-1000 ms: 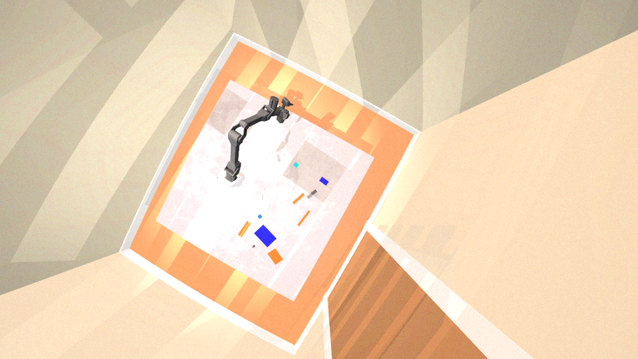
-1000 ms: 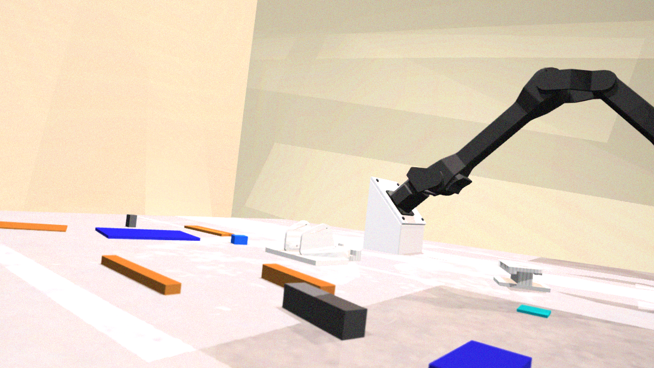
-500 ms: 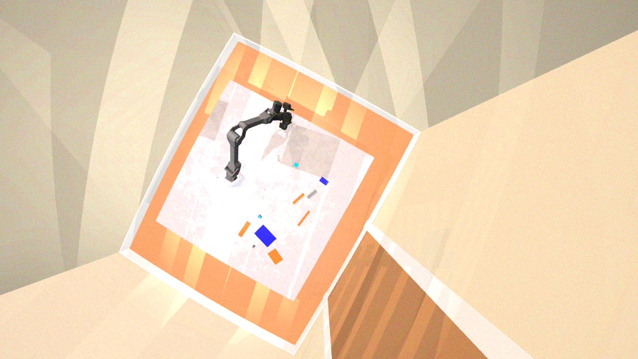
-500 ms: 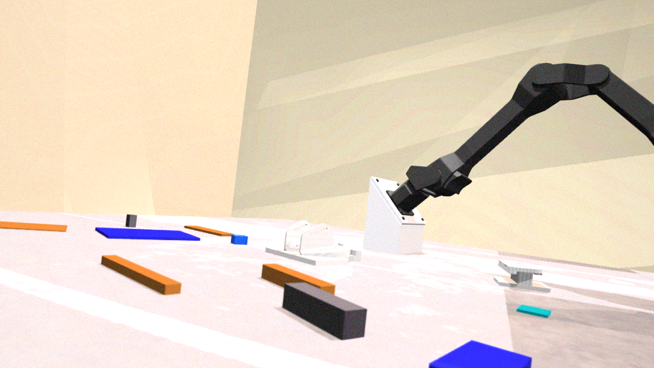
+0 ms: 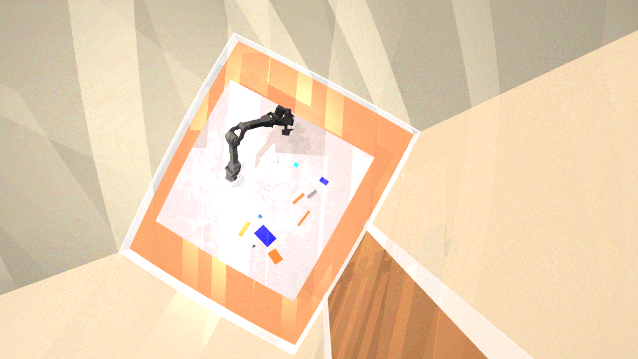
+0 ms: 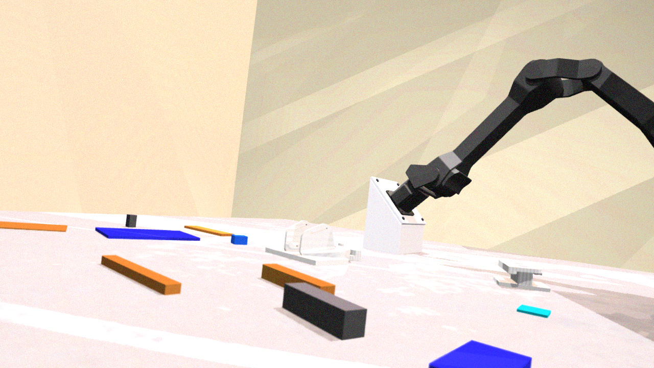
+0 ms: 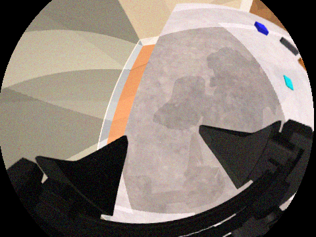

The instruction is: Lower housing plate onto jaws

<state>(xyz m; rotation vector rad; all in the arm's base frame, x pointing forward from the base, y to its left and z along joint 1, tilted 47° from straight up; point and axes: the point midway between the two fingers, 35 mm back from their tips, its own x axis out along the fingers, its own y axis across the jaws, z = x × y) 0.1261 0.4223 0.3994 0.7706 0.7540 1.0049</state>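
Observation:
A white part with two upright rounded walls on a flat base (image 5: pixel 267 195) (image 6: pixel 318 240) stands on the table, with a short round peg near its end. A second white part (image 5: pixel 275 158) (image 6: pixel 522 276) has a lower plate, a ribbed post and an upper plate; it stands apart from the first. I cannot tell for certain which is the housing plate, and the jaws and stubs are too small and washed out to pick out. My gripper (image 5: pixel 291 123) (image 7: pixel 163 131) is open and empty, high above the table and away from both white parts. It is outside the exterior view.
A cyan tile (image 5: pixel 295 164) (image 6: pixel 533 311) (image 7: pixel 288 82) lies near the second white part. A dark bar (image 5: pixel 311 194) (image 6: pixel 323 311), a blue block (image 5: pixel 323 180) (image 6: pixel 481 355), several orange bars, a large blue plate (image 5: pixel 265 235) (image 6: pixel 147 233) and a small blue block (image 6: pixel 239 239) also lie about.

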